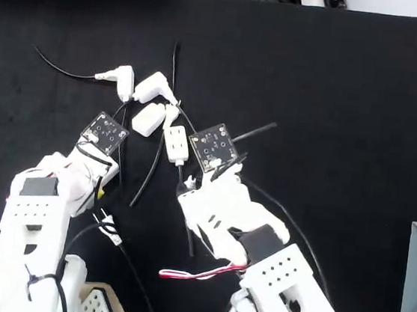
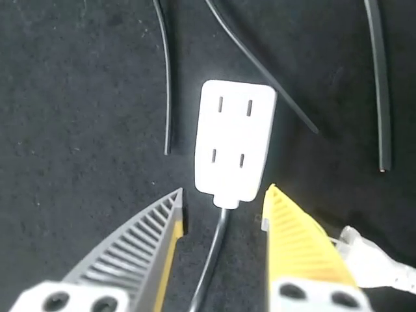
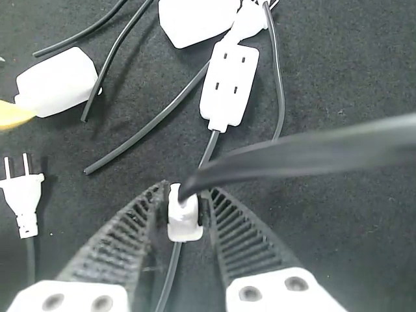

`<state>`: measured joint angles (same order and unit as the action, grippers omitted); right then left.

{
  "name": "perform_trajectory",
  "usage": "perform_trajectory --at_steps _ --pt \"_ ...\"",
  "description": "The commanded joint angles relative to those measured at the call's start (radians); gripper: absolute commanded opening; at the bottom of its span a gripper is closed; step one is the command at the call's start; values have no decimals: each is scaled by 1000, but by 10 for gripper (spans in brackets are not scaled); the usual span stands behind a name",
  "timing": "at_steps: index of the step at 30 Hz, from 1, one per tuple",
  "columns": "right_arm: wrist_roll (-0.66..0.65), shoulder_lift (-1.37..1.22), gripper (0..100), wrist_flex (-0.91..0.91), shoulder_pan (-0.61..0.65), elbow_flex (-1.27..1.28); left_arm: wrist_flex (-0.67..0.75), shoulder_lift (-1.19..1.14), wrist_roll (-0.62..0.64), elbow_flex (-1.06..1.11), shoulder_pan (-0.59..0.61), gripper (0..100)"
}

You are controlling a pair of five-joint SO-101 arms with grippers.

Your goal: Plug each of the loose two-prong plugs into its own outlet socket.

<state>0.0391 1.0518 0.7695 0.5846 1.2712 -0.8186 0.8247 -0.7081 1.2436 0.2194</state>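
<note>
Right end effector [image 3: 184, 195] around plug [image 3: 182, 220]; outlet socket [image 3: 229, 84] just ahead; loose plug [image 3: 23, 188] nearby.

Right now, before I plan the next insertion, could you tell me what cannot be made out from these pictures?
1. Right wrist view: prongs of the white plug in the right hand, hidden by its fingers and a black cable.
2. Left wrist view: a white piece, likely a plug, cut off by the edge beside the yellow finger.
3. Right wrist view: a white block, cut by the edge; slots unseen.
</note>
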Motion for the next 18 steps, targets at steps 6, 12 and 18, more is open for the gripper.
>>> perform_trajectory --at_steps 6,12,18 --pt "6 -4 13 5 -17 -21 55 -152 61 -84 -1 203" --pt "2 -4 13 5 -17 -21 57 -276 72 -131 -21 199" --pt "0 -4 13 5 -17 -15 107 -310 -129 -127 -53 147"
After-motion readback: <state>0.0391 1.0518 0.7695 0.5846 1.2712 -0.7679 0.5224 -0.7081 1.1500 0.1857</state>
